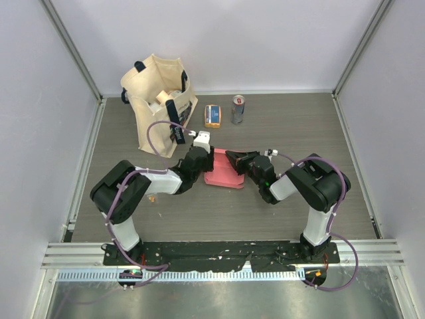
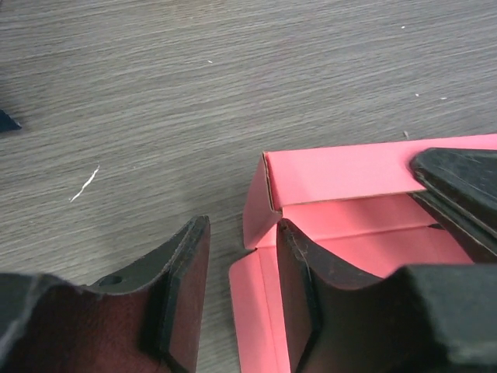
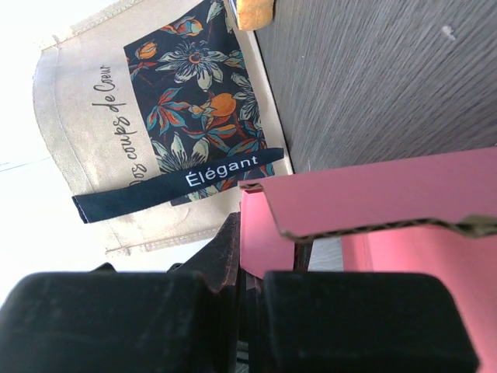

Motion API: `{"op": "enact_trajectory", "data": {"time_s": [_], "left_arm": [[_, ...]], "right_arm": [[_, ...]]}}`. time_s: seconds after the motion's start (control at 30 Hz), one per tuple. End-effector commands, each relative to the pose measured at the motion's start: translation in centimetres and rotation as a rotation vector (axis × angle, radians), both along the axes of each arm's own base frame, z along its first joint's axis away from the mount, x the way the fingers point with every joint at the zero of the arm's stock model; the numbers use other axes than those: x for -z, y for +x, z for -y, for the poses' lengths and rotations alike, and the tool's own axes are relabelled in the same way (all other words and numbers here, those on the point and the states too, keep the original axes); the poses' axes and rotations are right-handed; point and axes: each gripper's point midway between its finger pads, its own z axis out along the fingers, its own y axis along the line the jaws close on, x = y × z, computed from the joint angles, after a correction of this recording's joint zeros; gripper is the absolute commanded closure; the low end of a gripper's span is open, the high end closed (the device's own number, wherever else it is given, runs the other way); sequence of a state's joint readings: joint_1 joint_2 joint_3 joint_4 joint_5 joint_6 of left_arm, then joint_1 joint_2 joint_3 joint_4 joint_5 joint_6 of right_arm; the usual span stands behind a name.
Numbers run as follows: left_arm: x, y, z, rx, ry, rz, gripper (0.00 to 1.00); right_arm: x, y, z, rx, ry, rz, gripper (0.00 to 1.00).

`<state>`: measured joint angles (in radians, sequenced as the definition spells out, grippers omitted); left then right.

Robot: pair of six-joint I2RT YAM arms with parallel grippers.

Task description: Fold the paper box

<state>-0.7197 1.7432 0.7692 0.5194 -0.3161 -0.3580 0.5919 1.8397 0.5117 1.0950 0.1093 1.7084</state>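
Note:
The pinkish-red paper box [image 1: 222,171] lies partly folded on the table between both arms. My left gripper [image 1: 198,161] is at its left end. In the left wrist view the left gripper [image 2: 241,291] is open. One finger [image 2: 182,295] is outside the box and the other is inside it, with a side flap [image 2: 260,311] of the box [image 2: 349,175] between them. My right gripper [image 1: 238,160] is at the box's right end. In the right wrist view the right gripper [image 3: 252,256] is shut on a pink flap of the box [image 3: 268,233]. A raised wall [image 3: 373,198] shows above it.
A beige tote bag [image 1: 159,100] with a floral print stands at the back left and also shows in the right wrist view [image 3: 155,116]. A small orange-and-blue packet [image 1: 212,115] and a metal can [image 1: 238,109] stand behind the box. Grey walls enclose the table.

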Motion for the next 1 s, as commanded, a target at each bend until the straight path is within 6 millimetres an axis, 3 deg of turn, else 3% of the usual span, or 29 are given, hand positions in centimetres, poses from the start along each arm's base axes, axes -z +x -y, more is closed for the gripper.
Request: {"op": "enact_trajectory", "data": {"time_s": [0.0, 0.27, 0.37, 0.4, 0.47, 0.63, 0.8, 0.93, 0.97], "left_arm": [[-0.9, 2.0, -0.2, -0.058, 0.027, 0.060, 0.60], [0.5, 2.6, -0.4, -0.122, 0.101, 0.065, 0.68], [1.1, 2.9, -0.6, -0.192, 0.151, 0.061, 0.79], [1.1, 2.9, -1.4, -0.258, 0.194, 0.076, 0.90], [1.9, 3.0, -2.0, -0.330, 0.249, 0.044, 1.00], [3.4, 2.3, -3.3, -0.366, 0.344, 0.004, 1.00], [2.9, 1.6, -3.9, -0.357, 0.347, 0.011, 1.00], [2.4, 1.5, -3.1, -0.302, 0.305, 0.025, 1.00], [2.5, 1.3, -2.1, -0.244, 0.277, 0.019, 1.00]], "right_arm": [[0.3, 0.2, 0.1, 0.009, -0.001, 0.000, 0.98], [-0.1, 0.5, -0.2, 0.005, 0.001, 0.008, 0.98], [0.0, 0.4, -0.3, 0.006, -0.003, 0.003, 0.98], [0.1, 0.4, -0.3, 0.007, 0.000, 0.002, 0.98], [0.0, 0.2, -0.5, 0.004, 0.004, -0.002, 0.98], [-0.2, -0.1, -0.6, 0.012, 0.003, -0.003, 0.98], [-0.3, 0.0, -0.4, 0.020, 0.001, 0.003, 0.98], [-0.8, 0.1, -0.7, 0.010, 0.004, 0.023, 0.98], [-0.8, 0.2, -0.7, 0.011, -0.001, 0.025, 0.98]]}}
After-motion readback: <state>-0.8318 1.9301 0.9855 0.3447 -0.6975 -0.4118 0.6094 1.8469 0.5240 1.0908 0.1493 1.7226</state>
